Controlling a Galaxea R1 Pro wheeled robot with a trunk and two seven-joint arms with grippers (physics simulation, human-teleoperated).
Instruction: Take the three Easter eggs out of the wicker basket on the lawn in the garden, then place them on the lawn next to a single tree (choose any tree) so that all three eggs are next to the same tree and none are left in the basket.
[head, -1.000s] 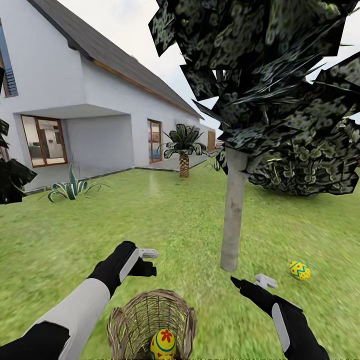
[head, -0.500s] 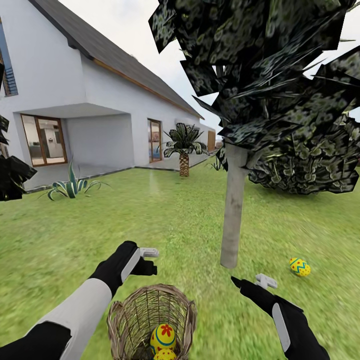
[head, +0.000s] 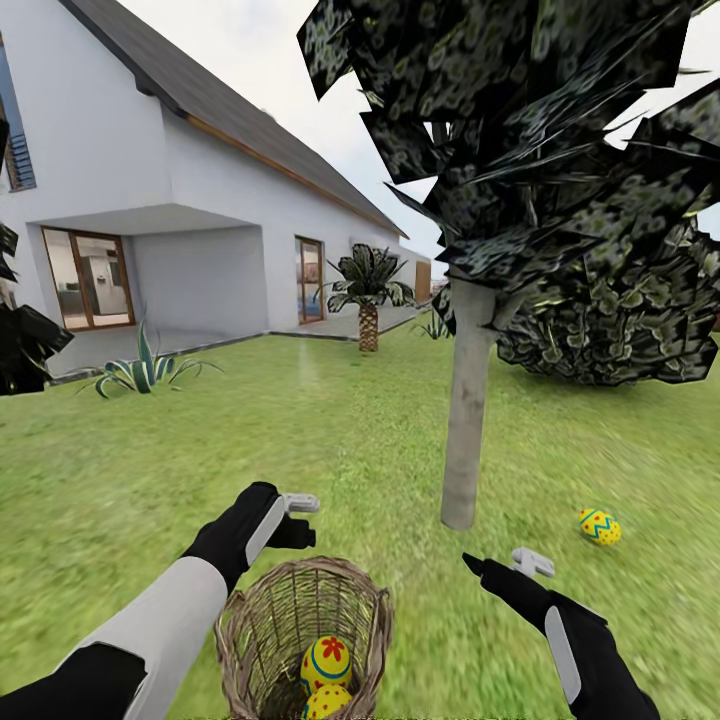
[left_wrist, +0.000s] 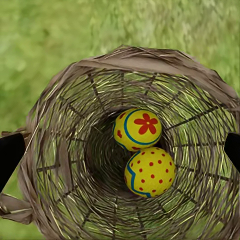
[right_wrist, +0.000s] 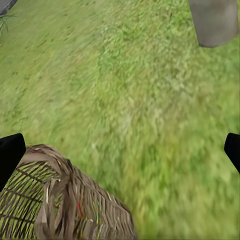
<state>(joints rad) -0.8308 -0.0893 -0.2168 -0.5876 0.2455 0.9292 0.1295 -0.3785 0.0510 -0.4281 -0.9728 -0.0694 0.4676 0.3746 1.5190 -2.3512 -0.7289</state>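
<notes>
A round, deep, brown open-weave wicker basket (head: 300, 635) sits on the mottled green lawn (head: 150, 470) nearest the robot, holding 2 bright yellow eggs that touch each other: a yellow egg with a red flower and blue ring (left_wrist: 138, 129) and a yellow egg with red dots (left_wrist: 150, 171). The black-gloved left gripper (head: 296, 520) hangs over the basket's far rim, its black fingertips (left_wrist: 10, 155) spread wide at either side of the left wrist view, gripping nothing. The black right gripper (head: 505, 563) hovers above bare grass just beside the basket, fingers likewise well apart and empty, the weave showing blurred at the edge of its wrist view. Beyond it, a yellow egg painted with blue zigzags (head: 599, 525) lies on the grass near the foot of a tree with a thick, smooth, pale grey trunk (head: 466, 410) and dark, angular, speckled leaves. Farther back stand a spiky green agave plant (head: 145, 372), a small palm with a scaly brown trunk (head: 368, 300) and what appears to be a paved patio along the white house with a dark pitched roof (head: 170, 210).
</notes>
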